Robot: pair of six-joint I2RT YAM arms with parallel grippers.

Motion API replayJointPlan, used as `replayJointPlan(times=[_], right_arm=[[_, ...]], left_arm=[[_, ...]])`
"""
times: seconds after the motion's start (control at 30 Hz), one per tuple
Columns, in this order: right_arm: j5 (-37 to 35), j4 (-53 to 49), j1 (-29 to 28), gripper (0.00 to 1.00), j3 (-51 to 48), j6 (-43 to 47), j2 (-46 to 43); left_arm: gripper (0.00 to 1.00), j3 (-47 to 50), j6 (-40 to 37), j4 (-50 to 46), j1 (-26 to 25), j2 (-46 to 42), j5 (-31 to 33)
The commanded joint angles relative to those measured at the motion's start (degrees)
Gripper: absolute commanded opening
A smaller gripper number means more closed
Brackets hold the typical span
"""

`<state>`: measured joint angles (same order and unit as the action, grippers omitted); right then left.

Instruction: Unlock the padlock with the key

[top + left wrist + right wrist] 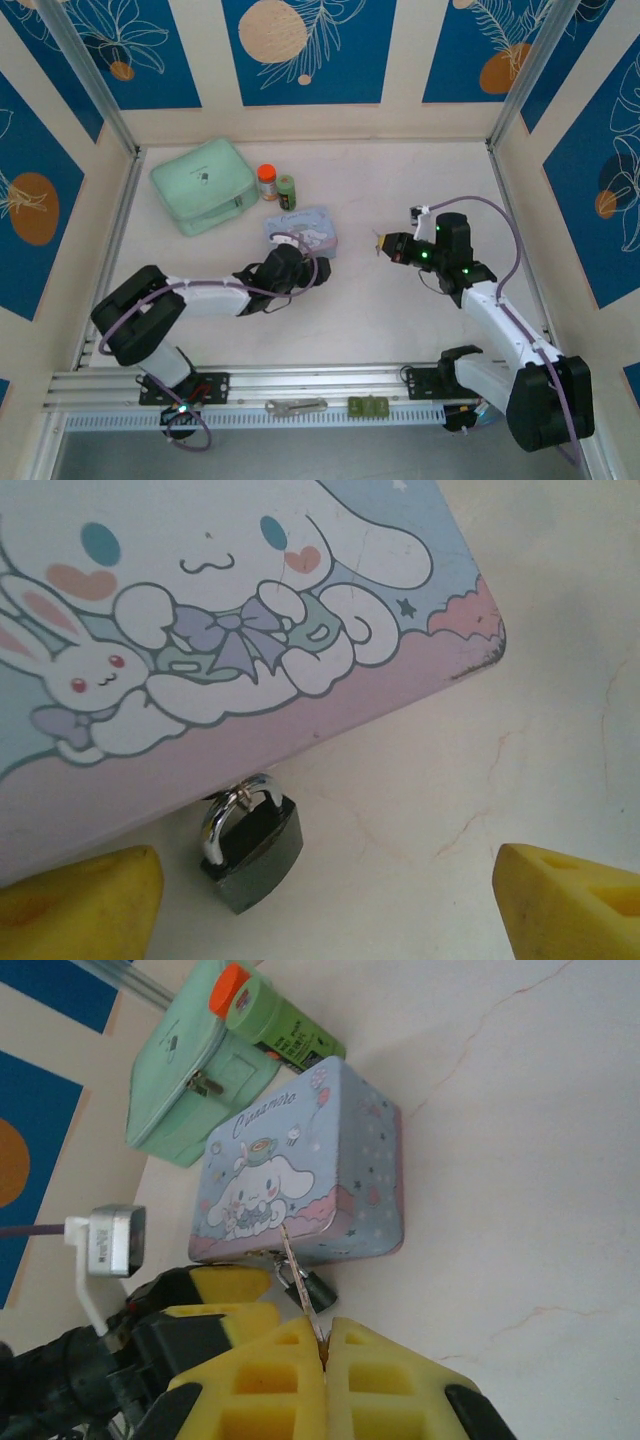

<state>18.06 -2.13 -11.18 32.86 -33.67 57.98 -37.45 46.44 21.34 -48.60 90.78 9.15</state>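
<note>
Fingertips [270, 1385] of our right gripper [325, 1355], blocky yellow pads moulded with square recesses, are pressed together on the key [315, 1325]. Its thin pale-metal blade sticks out ahead of them, crossing the padlock [318, 1292] in the wrist view. Our left gripper [325, 905] has its yellow fingers [80, 900] spread wide, touching nothing. The padlock [255, 850] hangs from the tin's latch between them, close to the left-hand one.

Farthest beyond both pairs of fingers sits a mint-green zip case [200, 185] with rounded corners and a small metal latch. Nearer, directly ahead of our left fingers, is the light-blue tin [250, 630], rectangular with rounded corners, its lid printed with a white long-eared cartoon dog, a small rabbit and a lilac bow. Its edge overhangs the padlock's shackle. Curly script on the lid begins "Cinnam"; the rest we cannot make out.

Behind the tin stand an orange-capped bottle [267, 182] and a green bottle [287, 190], their label print too small to read.

The padlock has a squarish black body and a silvery curved shackle that runs up under the tin's edge. The table is pale, with faint cracks.
</note>
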Motion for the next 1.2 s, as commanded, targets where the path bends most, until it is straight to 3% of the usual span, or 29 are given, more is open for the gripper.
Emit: replayJointPlan(times=[0.0,0.2,0.6,0.93,1.17], right_arm=[[0.08,2.12,-0.84,0.0,-0.58,-1.22,1.03],[0.22,2.46,-1.43,0.0,-0.29,-1.2,1.1],[0.31,3.54,-1.83,0.0,-0.7,-1.66,1.27],[1.64,4.89,-3.07,0.0,-1.93,-2.82,3.34],[2.67,8.0,-5.27,0.0,-4.37,-5.2,5.7]], left_arm=[[0.82,0.35,0.57,5.74,0.08,2.7,1.31],[0.78,0.16,1.78,6.52,-0.02,5.92,5.31],[0.53,-2.46,3.03,11.33,-0.44,15.36,6.03],[0.02,-1.62,4.07,14.71,-0.28,15.39,3.24],[0.0,-0.87,7.46,13.93,0.81,9.94,-2.87]])
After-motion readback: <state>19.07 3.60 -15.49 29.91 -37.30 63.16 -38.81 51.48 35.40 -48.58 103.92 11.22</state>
